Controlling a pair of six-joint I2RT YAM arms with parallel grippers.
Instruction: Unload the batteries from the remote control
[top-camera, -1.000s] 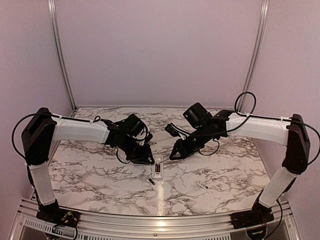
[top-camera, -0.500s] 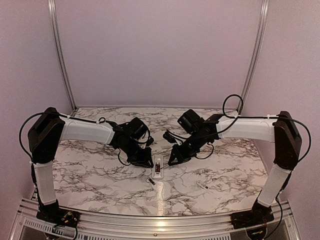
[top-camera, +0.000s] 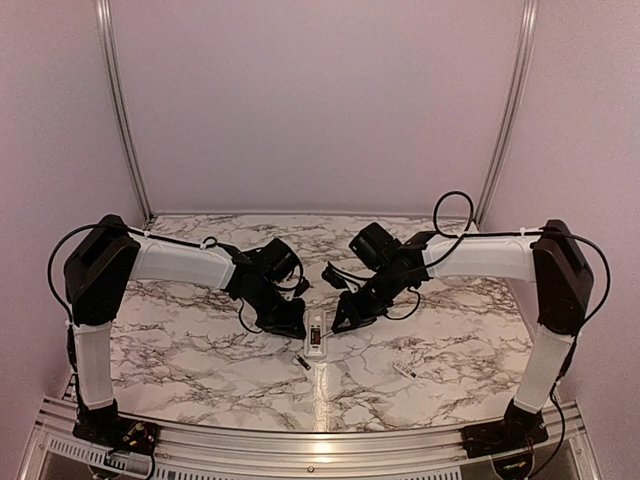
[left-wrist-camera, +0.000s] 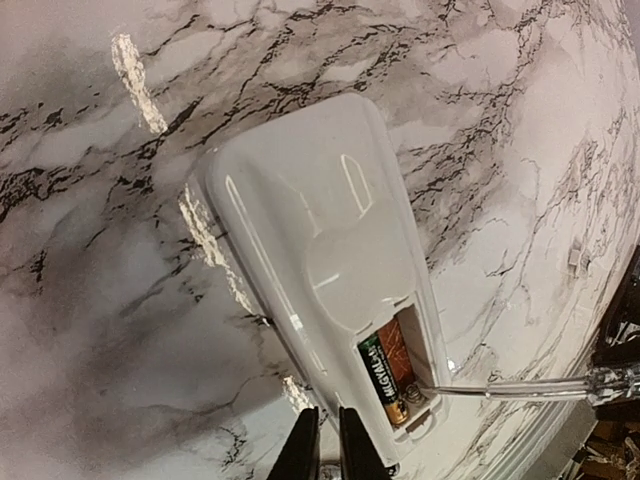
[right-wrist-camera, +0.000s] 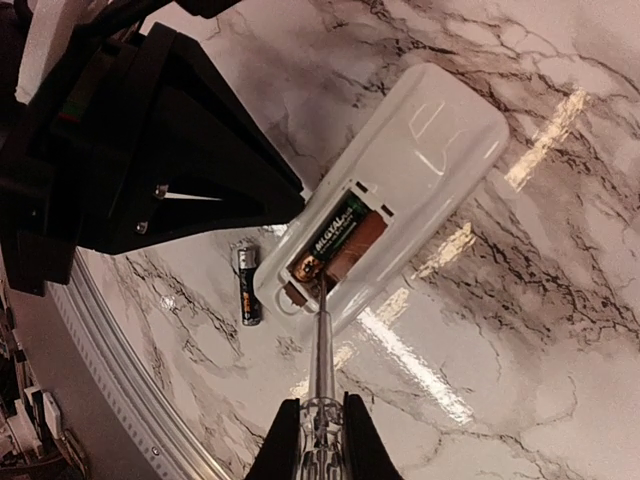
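**Both arms closed in on remote; one battery loose, two still seated**

Remote (top-camera: 315, 338) lies back-up at mid-table (top-camera: 200, 340), between the two grippers. It has not shifted over the last second. Its bay is open, with two batteries seated, one green-and-black and one copper-coloured. The loose battery (right-wrist-camera: 247, 287) lies on the marble just beside the remote's bay end, also unmoved.

Change: both arms have come down toward the remote. The left gripper (left-wrist-camera: 329, 415) has narrowed its fingers to a slit. Nothing shows between them, and they sit just off the remote's bay end. The right gripper (right-wrist-camera: 320, 402) is clamped on a clear-handled pry tool (right-wrist-camera: 322, 340). The tool's tip now reaches the bay edge at a seated battery's end.

Reading: task not yet half done. The right arm looks set to lever out a seated battery. The left looks placed to brace the remote, though contact cannot be told. Risk: the tip slips and the remote skates on the glossy top.
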